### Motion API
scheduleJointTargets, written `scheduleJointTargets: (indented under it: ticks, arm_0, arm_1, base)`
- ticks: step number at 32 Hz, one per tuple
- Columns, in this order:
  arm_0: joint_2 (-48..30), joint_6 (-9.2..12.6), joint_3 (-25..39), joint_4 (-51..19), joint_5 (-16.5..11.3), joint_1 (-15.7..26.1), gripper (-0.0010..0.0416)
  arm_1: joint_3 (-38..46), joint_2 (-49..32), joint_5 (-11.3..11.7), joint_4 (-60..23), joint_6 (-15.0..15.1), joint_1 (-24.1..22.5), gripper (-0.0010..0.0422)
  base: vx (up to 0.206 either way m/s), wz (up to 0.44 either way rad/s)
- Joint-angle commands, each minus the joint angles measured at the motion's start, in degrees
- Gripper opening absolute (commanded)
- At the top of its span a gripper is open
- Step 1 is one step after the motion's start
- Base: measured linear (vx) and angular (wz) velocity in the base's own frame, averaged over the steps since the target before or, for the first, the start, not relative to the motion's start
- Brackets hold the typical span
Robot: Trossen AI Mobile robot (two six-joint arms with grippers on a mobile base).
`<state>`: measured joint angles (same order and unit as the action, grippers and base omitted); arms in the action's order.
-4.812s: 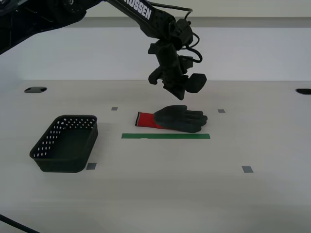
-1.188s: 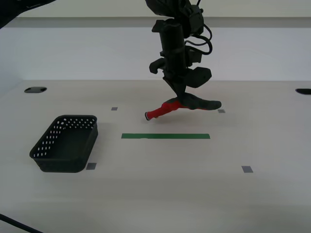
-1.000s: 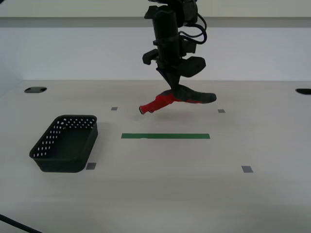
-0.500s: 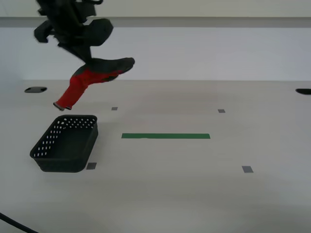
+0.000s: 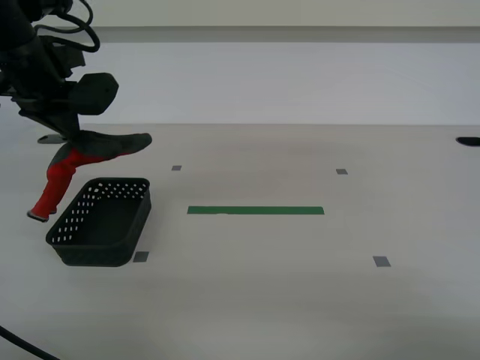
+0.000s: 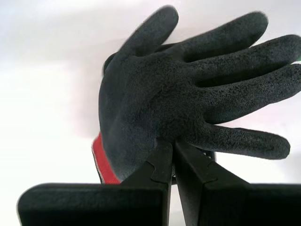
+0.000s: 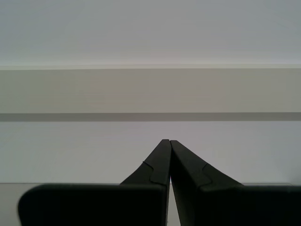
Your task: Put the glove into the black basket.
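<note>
The glove (image 5: 90,148) hangs in the air at the exterior view's left, its dark grey fingers pointing right and its red cuff (image 5: 52,187) drooping down past the basket's left side. My second gripper (image 5: 71,135) is shut on the glove's palm, above the back left part of the black basket (image 5: 101,221). In the second wrist view the glove (image 6: 188,99) fills the frame with my second gripper (image 6: 170,143) pinching its palm. My first gripper (image 7: 169,142) is shut and empty, facing a bare wall; it does not show in the exterior view.
The basket stands on a pale table (image 5: 300,285). A green tape strip (image 5: 255,211) lies to the right of the basket, with small grey markers (image 5: 382,262) around it. Dark holes sit at the table's back left (image 5: 52,139) and far right (image 5: 468,141).
My second gripper has lifted the glove off the table from behind the green tape and carried it left to above the basket. In the last half second it moved further left and lower.
</note>
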<state>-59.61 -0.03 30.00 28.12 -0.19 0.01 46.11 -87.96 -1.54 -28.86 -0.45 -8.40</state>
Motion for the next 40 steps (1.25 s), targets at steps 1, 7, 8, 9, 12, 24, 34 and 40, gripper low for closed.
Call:
scheduleJointTargets:
  ticks: [1,7,8,9,12,24,34,40]
  arm_0:
    - [0.00,0.00,0.04,0.00,0.02,0.04,0.0001]
    - [0.00,0.00,0.04,-0.09,0.02,0.04,0.0000]
    - [0.00,0.02,0.04,-0.17,0.00,0.04,0.0001]
    - [0.00,0.00,0.04,-0.11,0.00,0.04,0.0001]
    - [0.00,0.00,0.04,-0.57,0.00,0.04,0.0000]
    - [0.00,0.00,0.04,-1.49,0.11,0.02,0.0001]
    - [0.15,0.00,0.04,-1.55,0.07,0.04,0.0001]
    - [0.15,0.00,0.04,-1.55,0.07,0.04,0.0001]
  arm_1:
    - [-1.16,0.07,0.04,1.38,-0.26,1.03,-0.0001]
    - [-4.79,-0.35,-1.14,5.79,-1.57,1.70,-0.0001]
    - [-4.81,-2.14,-1.70,6.19,-1.77,1.73,-0.0001]
    - [-4.74,-3.15,-2.21,6.67,-1.79,1.73,-0.0001]
    - [-4.02,-15.06,-2.82,13.55,-2.43,1.68,-0.0001]
    - [1.81,-31.01,-2.80,14.99,-2.56,1.62,0.0000]
    - [1.97,-31.43,-2.78,15.28,-2.60,1.73,0.0013]
    - [2.43,-31.26,-3.78,13.57,-4.11,1.66,0.0170]
  base:
    - [0.000,0.000]
    - [0.000,0.000]
    - [0.000,0.000]
    - [0.000,0.000]
    - [0.000,0.000]
    - [0.000,-0.001]
    - [0.000,0.000]
    - [0.000,0.000]
